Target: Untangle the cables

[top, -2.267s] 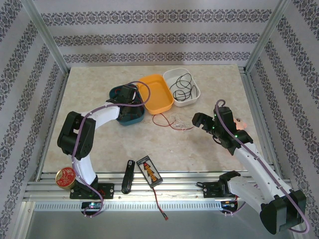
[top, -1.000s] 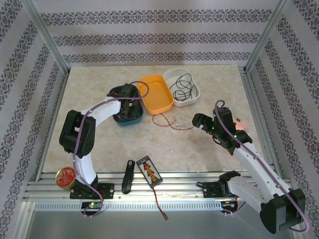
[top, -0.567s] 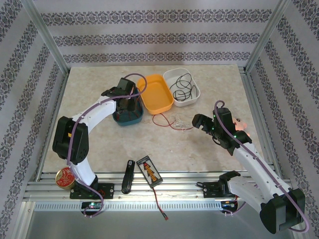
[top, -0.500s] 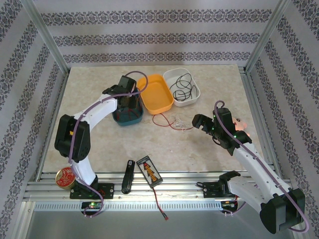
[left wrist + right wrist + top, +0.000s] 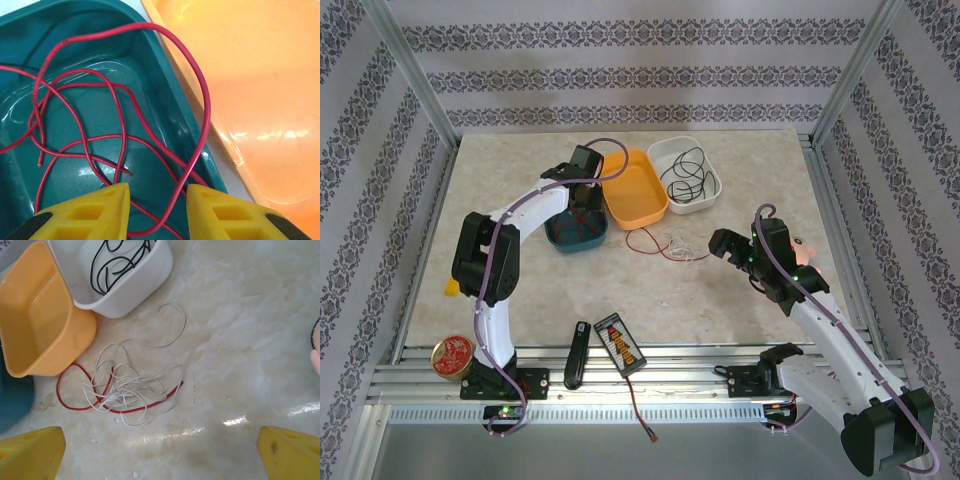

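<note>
Left wrist view: the left end effector point(image 5: 156, 194) hangs over the teal tray point(image 5: 172, 107), which sits just left of the orange tray point(image 5: 260, 75). Its yellow fingers point(image 5: 100, 210) stand partly apart, clamped on nothing. A loop of the red cable point(image 5: 207, 106) passes through the gap between them and arcs over the teal rim toward the orange tray. More of it lies coiled inside the teal tray.

Right of the orange tray, the white tray point(image 5: 125, 297) holds the black cable point(image 5: 116, 262). On the tabletop point(image 5: 240, 315) just nearer than the orange tray lies the pale cable point(image 5: 125, 387), tangled with a red strand point(image 5: 58, 386). Further right, apart from that tangle, the right end effector point(image 5: 720, 243) has its fingers spread wide and grips nothing.

Lettering on the red tin point(image 5: 450, 357) and the striped device point(image 5: 620, 342), both well nearer than the orange tray, is too small to read.
</note>
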`<state>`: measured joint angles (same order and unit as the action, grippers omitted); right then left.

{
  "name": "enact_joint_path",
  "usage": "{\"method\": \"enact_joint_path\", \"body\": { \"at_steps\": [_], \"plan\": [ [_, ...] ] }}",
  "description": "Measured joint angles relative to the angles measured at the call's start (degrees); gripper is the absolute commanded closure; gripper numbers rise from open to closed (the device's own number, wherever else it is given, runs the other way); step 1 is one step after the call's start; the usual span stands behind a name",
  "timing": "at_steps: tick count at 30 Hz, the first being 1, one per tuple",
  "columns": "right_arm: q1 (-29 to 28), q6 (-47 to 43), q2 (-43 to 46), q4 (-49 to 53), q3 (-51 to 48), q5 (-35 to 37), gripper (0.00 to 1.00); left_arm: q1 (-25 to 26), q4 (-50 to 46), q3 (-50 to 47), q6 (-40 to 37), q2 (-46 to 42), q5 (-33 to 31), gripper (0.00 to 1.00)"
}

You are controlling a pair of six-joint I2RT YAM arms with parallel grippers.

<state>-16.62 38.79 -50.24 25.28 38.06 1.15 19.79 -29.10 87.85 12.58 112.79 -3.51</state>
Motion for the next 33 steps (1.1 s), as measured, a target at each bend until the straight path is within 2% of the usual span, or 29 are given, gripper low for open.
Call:
{"method": "enact_joint_path", "body": {
  "at_steps": [9, 12, 20, 24, 25, 33],
  "plan": [
    [0.00, 0.00, 0.00, 0.02, -0.11, 0.00, 0.02, 0.00, 0.00, 0.26, -0.17, 1.51, 0.87, 0.66],
    [0.00, 0.00, 0.00, -0.02, -0.22, 0.00, 0.02, -0.02, 0.00, 0.24, -0.15, 1.60, 0.96, 0.72],
    [0.02, 0.00, 0.00, -0.04, -0.79, 0.11, 0.02, -0.09, 0.00, 0.02, -0.15, 2.08, 0.90, 0.73],
    [0.02, 0.00, -0.17, -0.24, -0.83, 0.11, 0.02, -0.39, -0.04, -0.11, 0.02, 2.38, 0.63, 0.98],
    [0.02, 0.00, -0.31, -0.28, -0.83, 0.11, 0.02, -0.50, -0.04, -0.13, 0.07, 2.51, 0.39, 1.00],
    [0.02, 0.00, -1.46, -0.42, -0.85, 0.11, 0.02, -2.19, -1.38, -2.05, 0.92, 2.67, 0.37, 1.00]
  ]
}}
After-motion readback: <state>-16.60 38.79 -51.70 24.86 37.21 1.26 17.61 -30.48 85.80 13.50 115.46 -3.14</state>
